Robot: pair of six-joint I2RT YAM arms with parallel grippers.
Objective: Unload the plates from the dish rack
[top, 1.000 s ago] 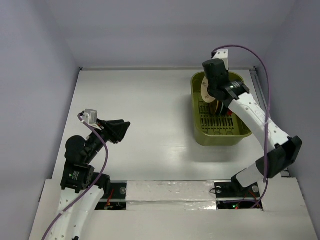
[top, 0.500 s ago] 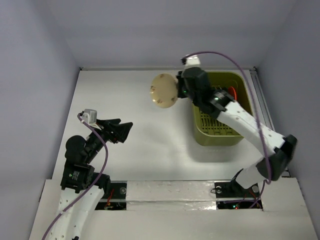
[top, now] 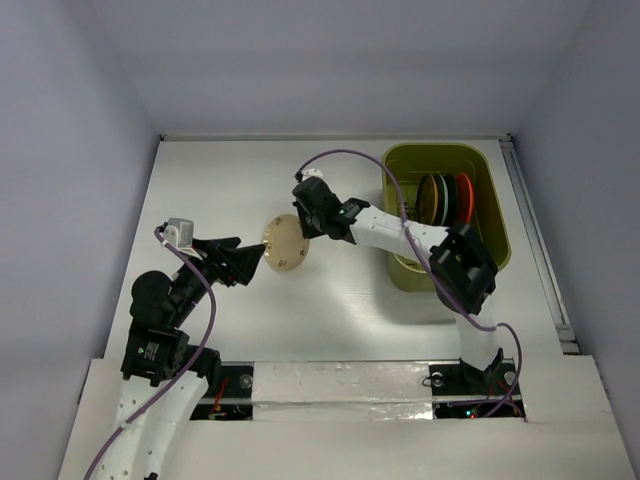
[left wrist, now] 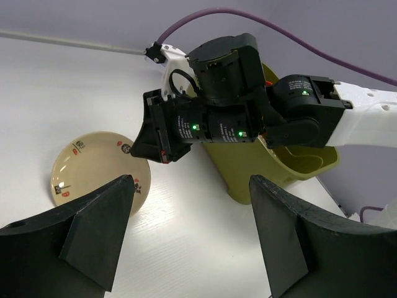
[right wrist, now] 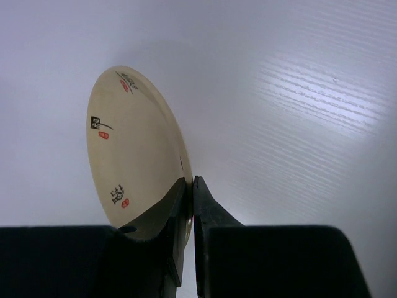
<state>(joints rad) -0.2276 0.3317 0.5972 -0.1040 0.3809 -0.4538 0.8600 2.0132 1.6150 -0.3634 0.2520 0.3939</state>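
A small round beige plate (top: 283,246) hangs over the open white tabletop (top: 230,180), well clear of the olive-green plastic dish rack (top: 497,215).
The right gripper (top: 300,232) pinches its rim, jaws almost shut; the left gripper (top: 247,262), nearby, gapes wide and empty. A moment ago the plate hung beside the rack and the left jaws were just as wide.

- Your left arm (top: 165,295): folded at the near left, elbow bent, wrist turned right toward the middle.
- Your left gripper (top: 250,248): jaws spread wide with nothing between them, facing the other gripper at close range.
- Your right arm (top: 400,235): rises from the near right, bends sharply at the elbow, forearm stretched left to the middle.
- Your right gripper (top: 297,230): fingers pinched on the rim of the beige plate (top: 283,245).
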